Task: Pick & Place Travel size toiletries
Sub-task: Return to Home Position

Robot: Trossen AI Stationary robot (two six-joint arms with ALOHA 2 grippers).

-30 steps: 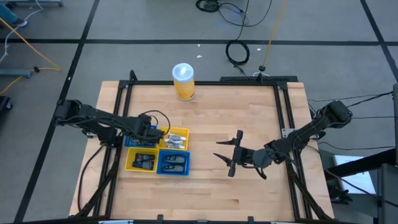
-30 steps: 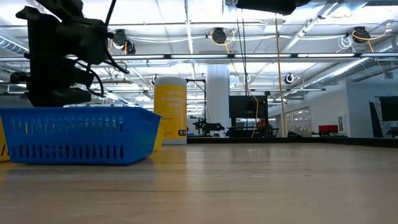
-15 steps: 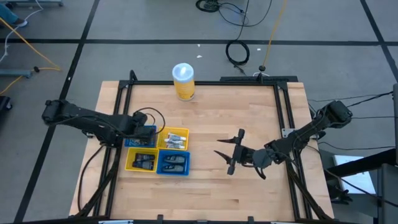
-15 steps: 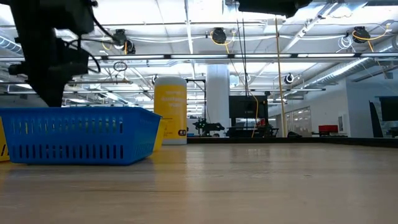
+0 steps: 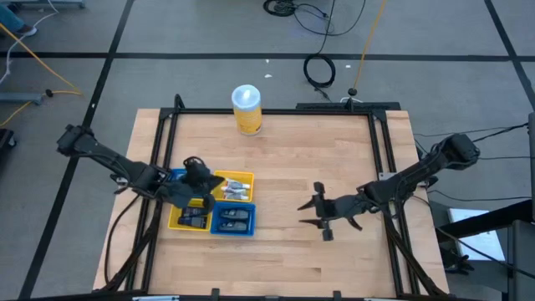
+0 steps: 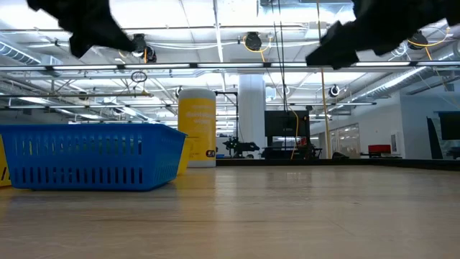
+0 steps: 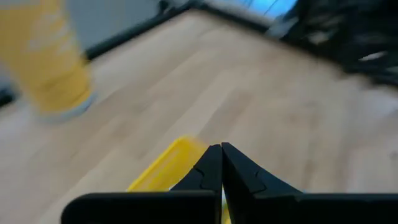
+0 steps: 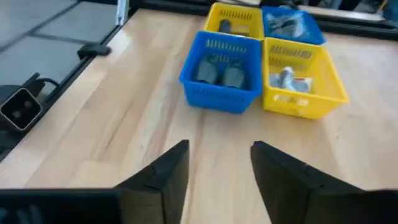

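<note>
Four small square trays sit together on the table's left half. The travel size toiletries lie inside them: two dark grey pieces point(image 8: 221, 71) in the near blue tray point(image 5: 234, 219), pale silvery ones point(image 5: 236, 187) in a yellow tray point(image 8: 301, 84), and others in the other two trays. My left gripper point(image 5: 196, 178) hangs shut above the trays and holds nothing; its wrist view shows the shut fingertips point(image 7: 221, 163) over a yellow tray rim point(image 7: 168, 163). My right gripper point(image 5: 322, 219) is open above bare wood, right of the trays, facing them point(image 8: 217, 168).
A tall yellow canister with a white lid point(image 5: 247, 109) stands at the table's far edge, also seen in the low view point(image 6: 196, 127). A black frame point(image 5: 276, 109) rims the table. Bare wood point(image 5: 334, 159) spreads over the middle and right of the table.
My left gripper has risen from just over the far-left blue tray to well above the trays, while its arm swung round. My right gripper has shifted a little toward the table's near edge and turned, and it now shows in the low view.
</note>
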